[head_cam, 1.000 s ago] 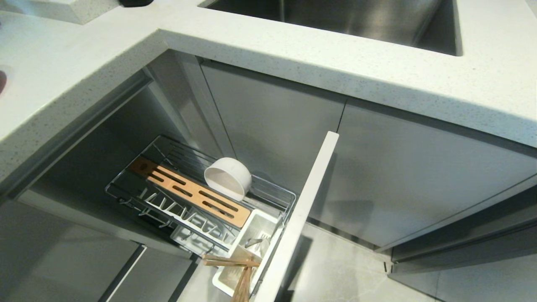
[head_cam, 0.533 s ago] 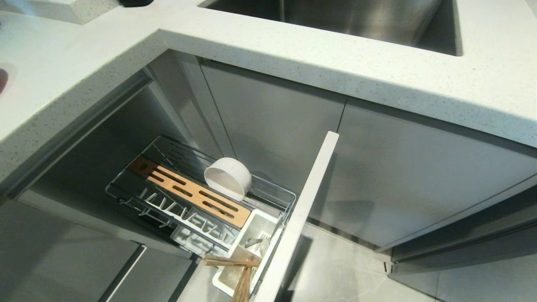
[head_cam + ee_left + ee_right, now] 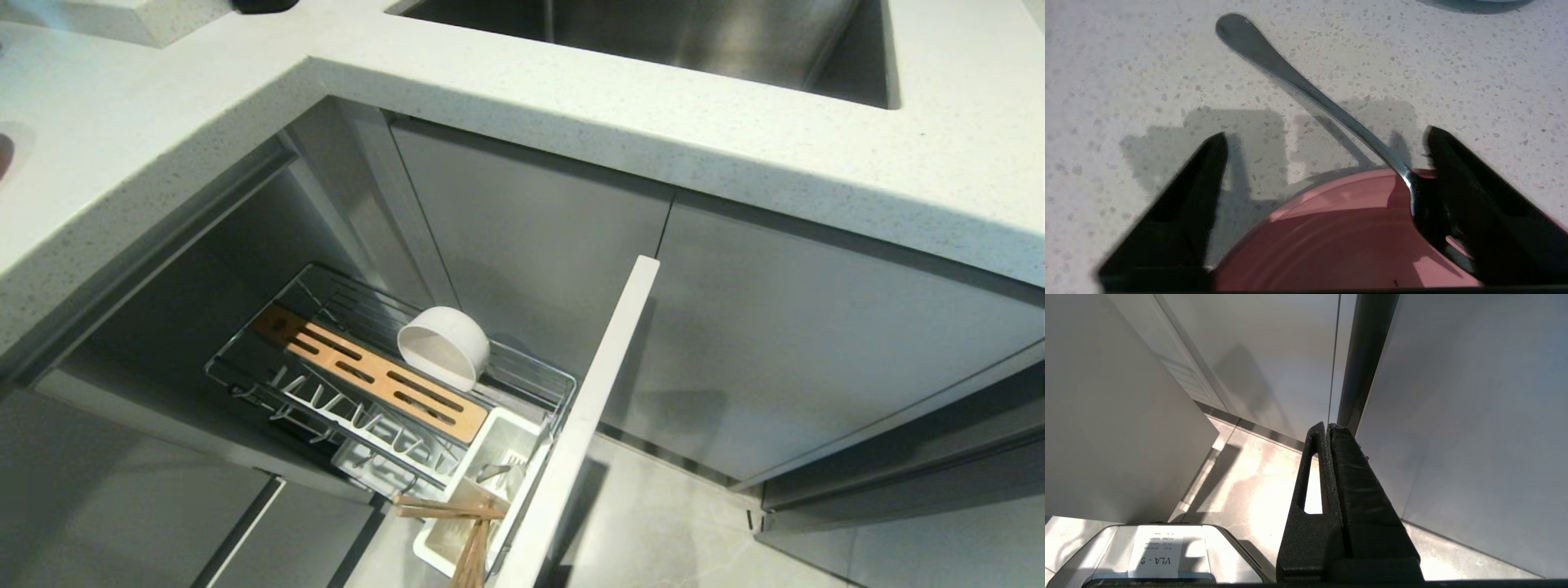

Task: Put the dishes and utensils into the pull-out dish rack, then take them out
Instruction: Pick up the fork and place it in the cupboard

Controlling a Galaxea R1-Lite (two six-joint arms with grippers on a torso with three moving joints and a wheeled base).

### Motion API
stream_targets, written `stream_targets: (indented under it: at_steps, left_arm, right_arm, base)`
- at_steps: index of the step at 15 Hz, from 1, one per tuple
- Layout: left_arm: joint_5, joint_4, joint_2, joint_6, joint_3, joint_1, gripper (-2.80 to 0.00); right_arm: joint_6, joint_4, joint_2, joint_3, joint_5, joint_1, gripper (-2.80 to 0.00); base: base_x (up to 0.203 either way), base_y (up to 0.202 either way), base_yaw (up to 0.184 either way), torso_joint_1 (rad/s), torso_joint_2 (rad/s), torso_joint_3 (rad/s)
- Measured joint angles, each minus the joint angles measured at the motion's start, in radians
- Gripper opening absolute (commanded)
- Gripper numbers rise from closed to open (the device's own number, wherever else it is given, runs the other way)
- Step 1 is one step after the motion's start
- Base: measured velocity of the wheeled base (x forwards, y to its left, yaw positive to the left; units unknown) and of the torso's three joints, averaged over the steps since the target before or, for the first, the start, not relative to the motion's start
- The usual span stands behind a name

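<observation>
A: Where is the pull-out dish rack (image 3: 392, 384)?
B: Drawn out below the table (image 3: 620, 106), beneath its inner corner; the sink (image 3: 653, 37) is set into the table behind.
A: And in the rack?
B: The bowl (image 3: 445, 347) lies on its side behind the slotted strip (image 3: 367, 380). The chopsticks (image 3: 461, 523) stand in the caddy (image 3: 498, 465), beside the front panel (image 3: 584, 425).
A: On the table?
B: The spoon (image 3: 1306, 92) lies with its head on the plate (image 3: 1331, 241) rim, its handle out over the table.

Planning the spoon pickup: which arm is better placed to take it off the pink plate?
Left. The left gripper is open astride the spoon resting on the plate. The right gripper is shut, down by the cabinets.
</observation>
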Motion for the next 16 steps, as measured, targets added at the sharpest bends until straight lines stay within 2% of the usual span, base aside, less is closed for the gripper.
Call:
stream_targets:
  at_steps: [16]
  left_arm:
    - [0.005,-0.003,-0.027,-0.003,0.0,0.005,-2.8]
  right_arm:
    - [0.0,0.0,0.0,0.0,0.0,0.0,-2.8]
  base:
    - [0.0,0.0,0.0,0.0,0.0,0.0]
